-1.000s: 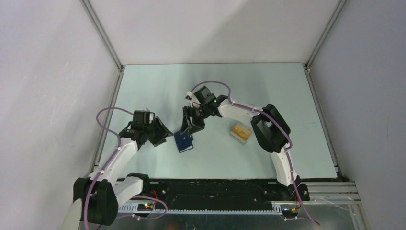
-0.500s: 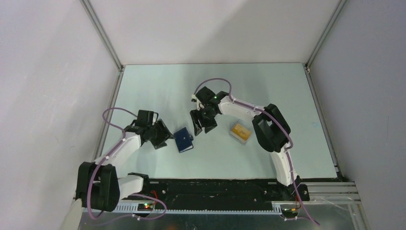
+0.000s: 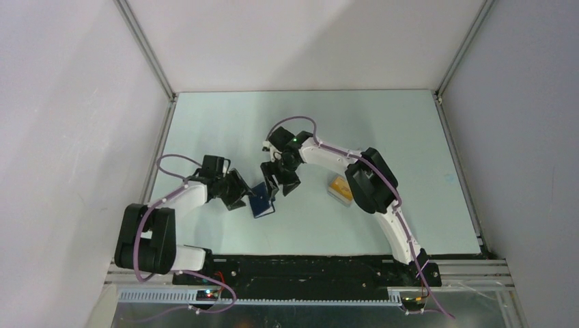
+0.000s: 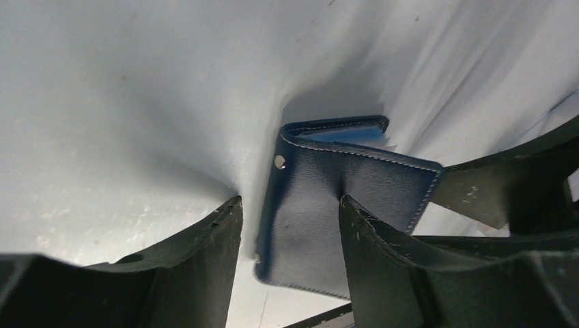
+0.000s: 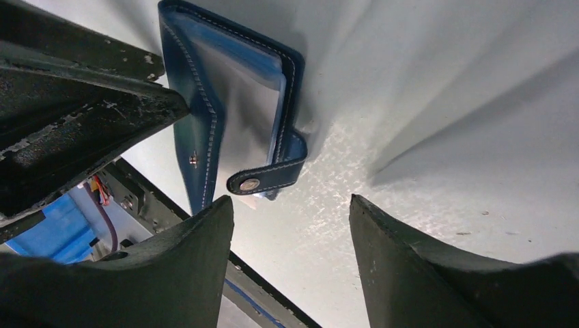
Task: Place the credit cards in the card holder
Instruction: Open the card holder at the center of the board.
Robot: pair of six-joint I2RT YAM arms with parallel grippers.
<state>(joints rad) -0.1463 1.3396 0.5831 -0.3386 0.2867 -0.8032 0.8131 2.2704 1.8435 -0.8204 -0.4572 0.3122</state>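
Print on the small thin orange-yellow credit cards (image 3: 343, 185) is showing too small to read from the top view. They are lying stacked on a clear plastic case (image 3: 333, 194) on the pale green desk (image 3: 225, 123), to the right of both tools, with the right arm's elbow partly covering them. The small dark navy-blue folding card holder (image 3: 261, 203) is sitting apart from them, between the two tools near the middle of the desk. Its leather is carrying pale stitching along the edges and no legible mark. The left tool (image 4: 288, 203) is standing with its black fingers (image 4: 198, 273) spread wide, and the card holder (image 4: 382, 184) is rising between them, a small metal stud (image 4: 279, 162) showing at its corner. One finger is overlapping the cover, though whether it is touching cannot be told. The right tool (image 5: 290, 199) is also gaping wide and gripping nothing. Just beyond its fingertips the card holder (image 5: 232, 89) is lying partly open, clear sleeves (image 5: 249, 82) showing inside, with its snap clasp tab (image 5: 266, 179) hanging loose
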